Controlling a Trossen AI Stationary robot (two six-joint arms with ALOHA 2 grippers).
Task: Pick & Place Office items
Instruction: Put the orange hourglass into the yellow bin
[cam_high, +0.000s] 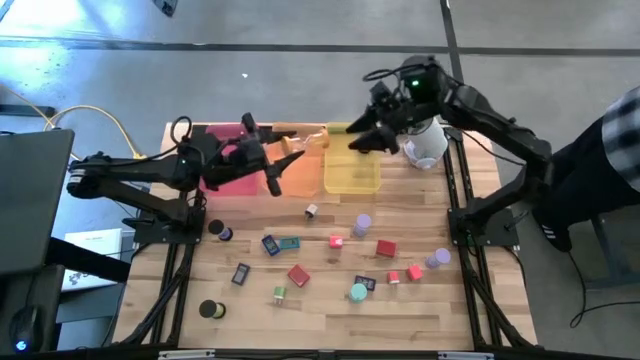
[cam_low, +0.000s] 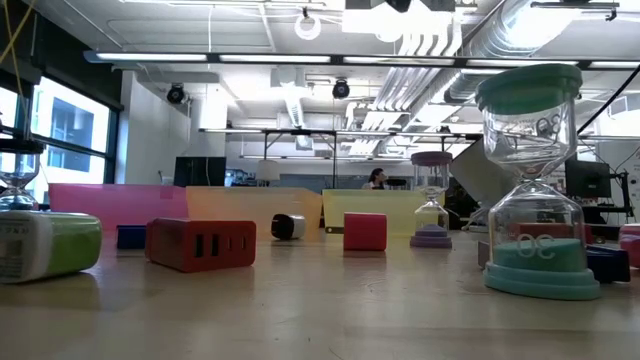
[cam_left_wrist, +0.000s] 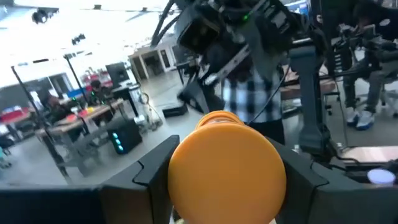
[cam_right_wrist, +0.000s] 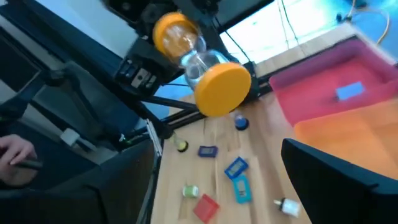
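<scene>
My left gripper (cam_high: 270, 155) is shut on an orange hourglass (cam_right_wrist: 202, 59) and holds it in the air over the orange tray (cam_high: 305, 172). My right gripper (cam_high: 365, 135) hangs open above the yellow tray (cam_high: 352, 175), holding nothing and facing the hourglass. Several office items lie loose on the wooden table: red cubes (cam_high: 386, 248), blue rectangles (cam_high: 270, 244), and purple (cam_high: 362, 223), green (cam_high: 358, 292) and black (cam_high: 216, 229) hourglasses. A blue piece (cam_right_wrist: 349, 91) lies in the pink tray. My left gripper pinches the rim of the hourglass's orange end cap (cam_left_wrist: 227, 171) between its two fingers (cam_left_wrist: 149, 171). The fingers come about level from the table's left, and the hourglass lies along them. The other cap (cam_right_wrist: 224, 87) points toward my right gripper. The hourglass is lifted clear of the trays.
A white rounded device (cam_high: 428, 145) stands at the far right, beside the yellow tray. A person (cam_high: 610, 140) stands off the table's right edge. Closest to the low camera are a teal hourglass (cam_low: 530, 180) and a green-and-white block (cam_low: 200, 243).
</scene>
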